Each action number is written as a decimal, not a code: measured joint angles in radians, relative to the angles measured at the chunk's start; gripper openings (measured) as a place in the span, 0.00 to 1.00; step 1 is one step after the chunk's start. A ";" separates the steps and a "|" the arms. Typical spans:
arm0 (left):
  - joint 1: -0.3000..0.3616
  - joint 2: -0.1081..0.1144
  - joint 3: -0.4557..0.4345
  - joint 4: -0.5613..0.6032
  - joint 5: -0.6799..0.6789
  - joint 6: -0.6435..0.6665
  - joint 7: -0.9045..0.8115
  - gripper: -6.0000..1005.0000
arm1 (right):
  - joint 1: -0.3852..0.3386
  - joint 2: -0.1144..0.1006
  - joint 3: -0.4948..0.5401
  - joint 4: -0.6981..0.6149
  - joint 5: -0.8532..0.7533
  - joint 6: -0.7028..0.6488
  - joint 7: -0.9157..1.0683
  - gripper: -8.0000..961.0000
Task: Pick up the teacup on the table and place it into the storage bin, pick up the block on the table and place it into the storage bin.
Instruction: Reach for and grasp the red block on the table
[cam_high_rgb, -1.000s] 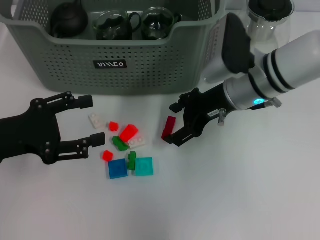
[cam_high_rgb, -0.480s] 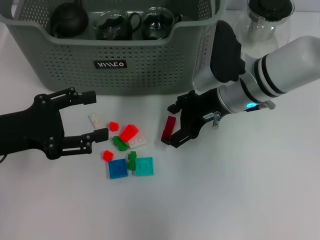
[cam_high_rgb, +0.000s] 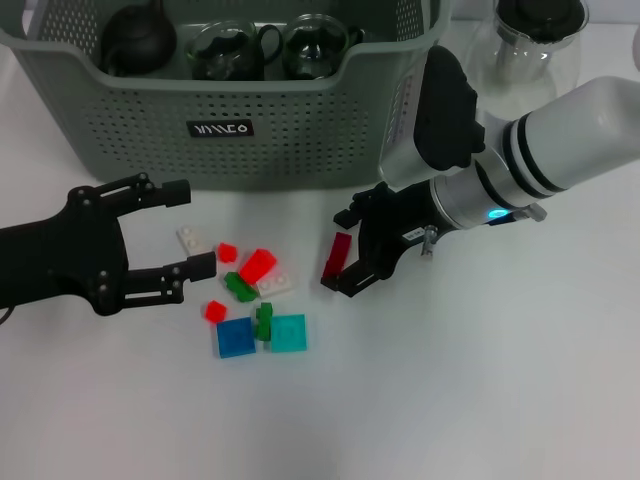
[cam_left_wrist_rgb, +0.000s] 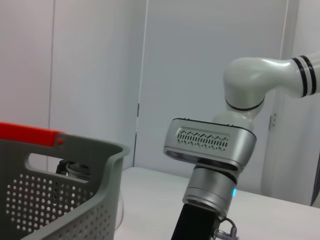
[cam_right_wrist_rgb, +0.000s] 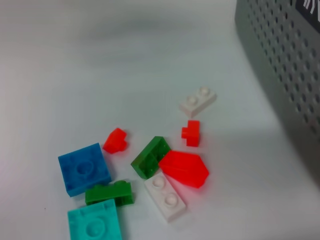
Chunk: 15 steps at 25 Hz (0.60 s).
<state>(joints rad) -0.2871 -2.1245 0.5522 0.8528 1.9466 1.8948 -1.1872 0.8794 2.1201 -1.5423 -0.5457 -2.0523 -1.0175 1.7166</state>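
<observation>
The right claw is open beside a dark red block, down at the worktop, near the storage bin. The left claw is spread beside the loose blocks. Glass teacups sit inside the bin.

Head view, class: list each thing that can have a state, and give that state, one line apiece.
Right claw: open beside dark red block, at table level.
Left claw: open, holding nothing.
Storage bin: upright, holding teaware.
Glass teapot: outside bin, lid on.
Loose blocks: lying on table.
</observation>
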 joint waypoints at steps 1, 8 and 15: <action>0.000 0.000 0.000 0.000 0.000 -0.003 0.000 0.84 | 0.000 0.001 -0.002 0.000 0.000 0.001 0.000 0.96; 0.000 0.000 0.000 0.000 0.000 -0.006 0.000 0.84 | 0.001 -0.003 -0.108 -0.002 0.042 0.060 0.050 0.96; 0.002 0.000 0.000 0.000 0.000 -0.006 0.000 0.84 | 0.001 -0.008 -0.122 -0.011 0.043 0.069 0.078 0.96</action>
<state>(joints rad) -0.2854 -2.1245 0.5522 0.8528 1.9466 1.8889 -1.1873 0.8806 2.1125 -1.6644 -0.5564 -2.0091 -0.9488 1.7943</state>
